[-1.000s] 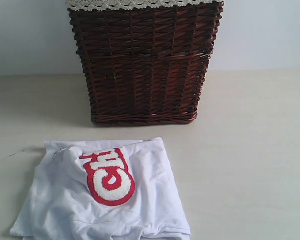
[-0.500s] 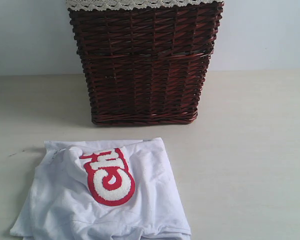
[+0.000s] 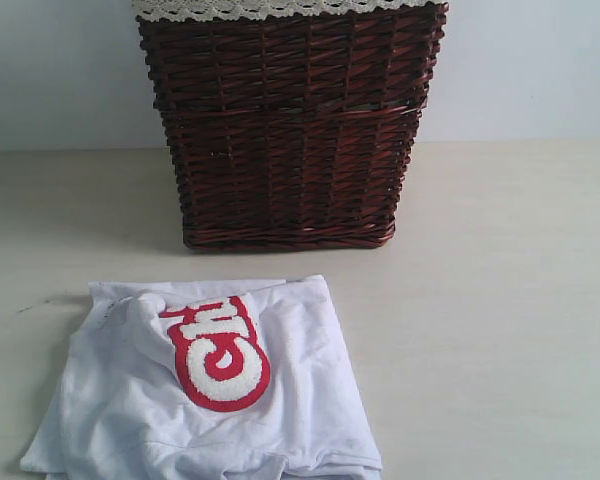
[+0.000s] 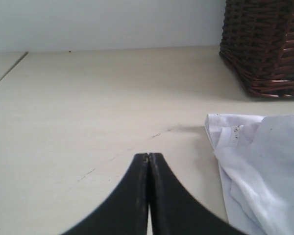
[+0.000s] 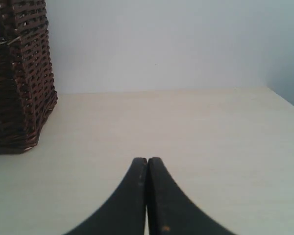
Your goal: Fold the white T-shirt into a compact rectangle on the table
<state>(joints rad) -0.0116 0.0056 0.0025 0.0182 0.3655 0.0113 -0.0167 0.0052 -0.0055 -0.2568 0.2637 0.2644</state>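
The table [image 3: 500, 330] is a broad, matte, pale beige slab that meets a plain white wall [image 3: 50, 70] at its far edge. Close to that edge stands a tall dark-brown wicker basket [image 3: 290, 130], tightly woven in horizontal bands, with white lace trim [image 3: 280, 8] along its rim. It is well apart from the cloth.

The white T-shirt [image 3: 300, 400] lies toward the tabletop's near edge, left of centre. It is a soft, wrinkled heap, narrower at its far side. Its near part runs out of view, so its long axis is uncertain. Its red band [image 3: 218, 350] of fuzzy white letters runs roughly from far to near, with the letters turned sideways.

The left gripper [image 4: 149, 157] is held high, well short of the shirt's far left corner, its black tapered jaws pressed together on nothing. The right gripper [image 5: 147, 160] is likewise closed and empty.

A thin dark mark lies on the tabletop left of that corner.
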